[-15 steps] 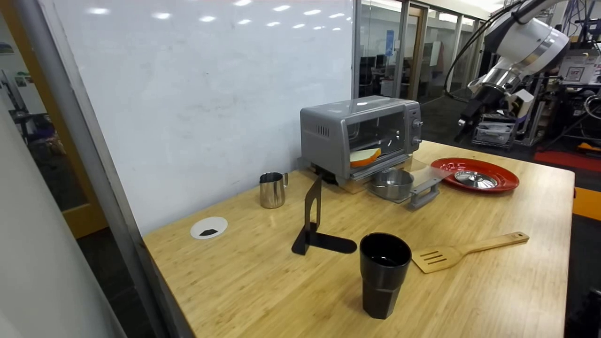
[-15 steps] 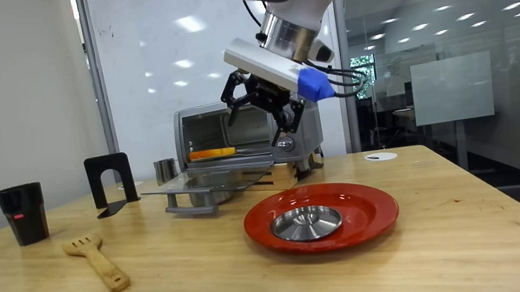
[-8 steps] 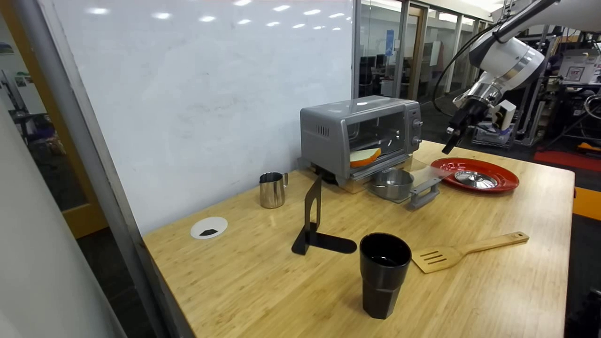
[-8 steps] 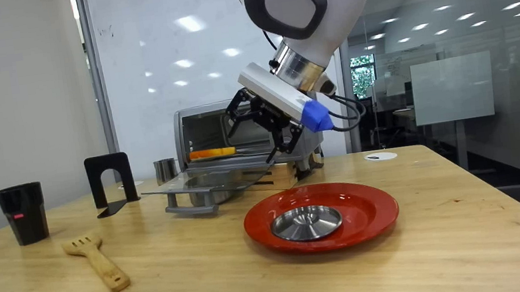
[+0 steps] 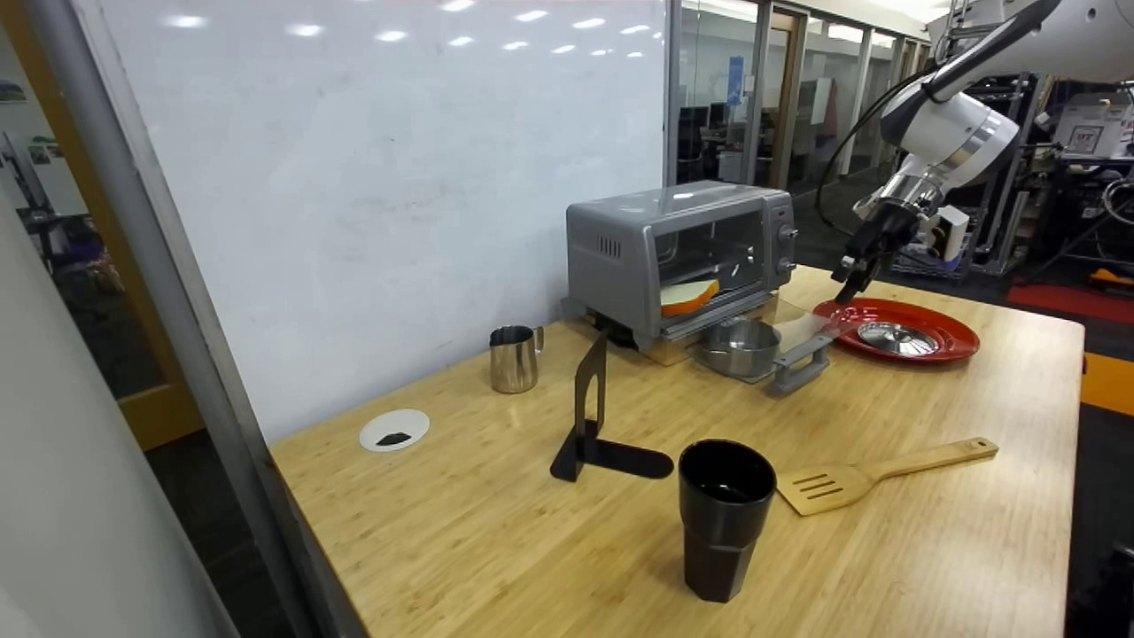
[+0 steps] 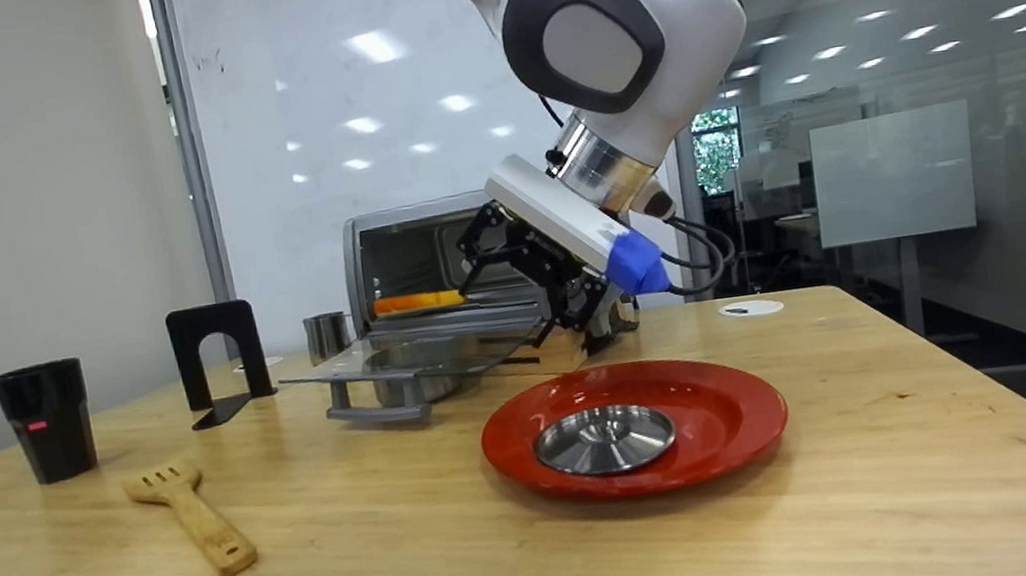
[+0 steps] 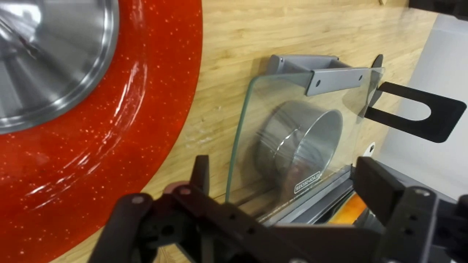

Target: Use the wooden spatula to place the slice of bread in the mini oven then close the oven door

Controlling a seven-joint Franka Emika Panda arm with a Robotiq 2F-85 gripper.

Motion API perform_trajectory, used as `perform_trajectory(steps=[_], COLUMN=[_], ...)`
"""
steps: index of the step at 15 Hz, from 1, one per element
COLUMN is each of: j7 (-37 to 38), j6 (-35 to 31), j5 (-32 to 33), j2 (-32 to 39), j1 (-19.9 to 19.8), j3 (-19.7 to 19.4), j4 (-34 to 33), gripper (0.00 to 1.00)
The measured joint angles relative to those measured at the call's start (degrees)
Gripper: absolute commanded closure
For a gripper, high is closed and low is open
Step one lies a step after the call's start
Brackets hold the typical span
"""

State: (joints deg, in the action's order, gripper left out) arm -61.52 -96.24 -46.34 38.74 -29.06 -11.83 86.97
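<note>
In an exterior view I have the toaster oven (image 5: 638, 266) on the far side of the table (image 5: 496, 549), near the whiteboard (image 5: 372, 177). Its glass oven door (image 5: 793, 328) is swung down, the grey door handle (image 5: 802, 365) on the near edge, with a steel pot (image 5: 740, 350) under the panel. My slice of bread (image 5: 689, 296) is inside the oven, at the left of the opening. The wooden spatula (image 5: 886, 474) lies flat at the near right, its slotted blade toward a black tumbler (image 5: 726, 523). A black bookend (image 5: 585, 443) stands upright to the tumbler's far left, and a steel pitcher (image 5: 514, 363) is farther off.

In an exterior view I see my gripper (image 6: 502, 317) tilted downward in front of the oven's right half, its jaws spread wide. A red plate (image 6: 738, 417) bearing a steel lid (image 6: 604, 439) is on the near right, and a wooden block (image 6: 563, 353) shows beneath the oven. I can't tell whether the lower fingertip touches the door's corner.

In my wrist view the fingers (image 7: 376, 186) stand well apart, with the door's panel showing between them. The plate and lid fill the left; the bread's orange edge peeks out beside the right finger.
</note>
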Motion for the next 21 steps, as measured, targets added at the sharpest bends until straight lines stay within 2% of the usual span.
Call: perform_trajectory(steps=[10,21], j7=[-0.8,-8.3], j6=[1.3,7.2], j5=[0.0,-3.8], j2=[4.0,3.8], j1=[-0.3,-2.4], j3=[3.3,4.1], j4=[0.1,0.2], gripper=[0.0,0.0])
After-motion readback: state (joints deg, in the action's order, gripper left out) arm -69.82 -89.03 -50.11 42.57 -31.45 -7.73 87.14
